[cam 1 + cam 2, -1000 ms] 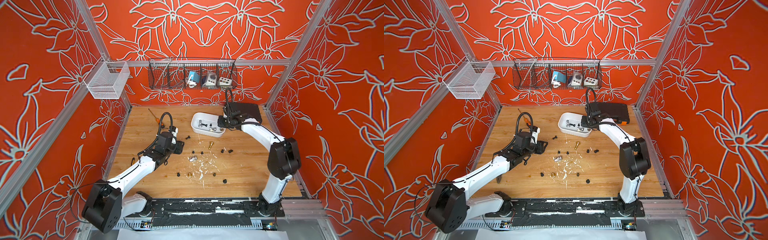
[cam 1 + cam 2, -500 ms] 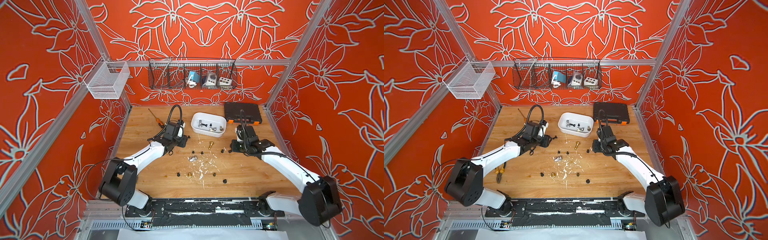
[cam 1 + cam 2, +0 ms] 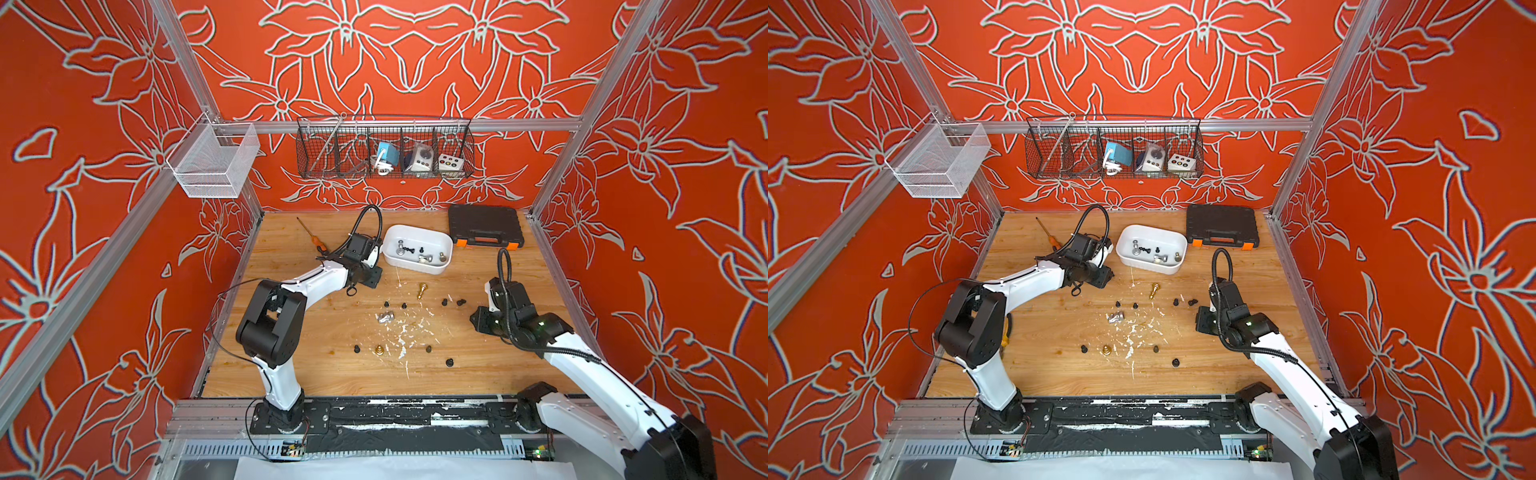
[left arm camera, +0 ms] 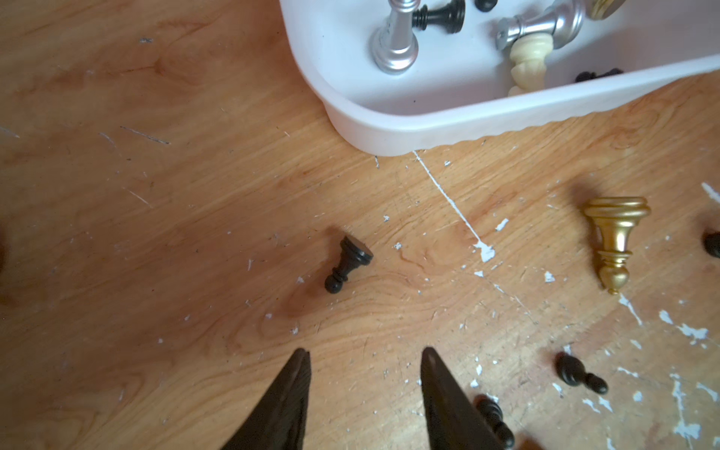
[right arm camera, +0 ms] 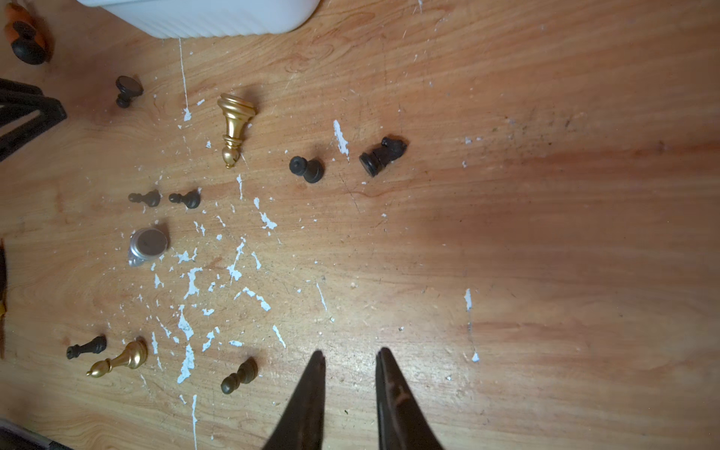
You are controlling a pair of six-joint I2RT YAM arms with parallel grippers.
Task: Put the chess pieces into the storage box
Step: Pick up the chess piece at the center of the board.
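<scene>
Chess pieces [image 5: 232,128] lie loose ahead of both sets of jaws. The left jaws hang parted and empty above the worktop [image 4: 156,233]. A toppled black pawn [image 4: 348,265] lies just beyond their tips, and the white storage box [image 4: 389,134] farther on holds silver, black and cream figures. The right jaws, narrowly parted, grip nothing. Roughly ten black, gold and silver figures are strewn over the paint-flecked wood, outside the box.
</scene>
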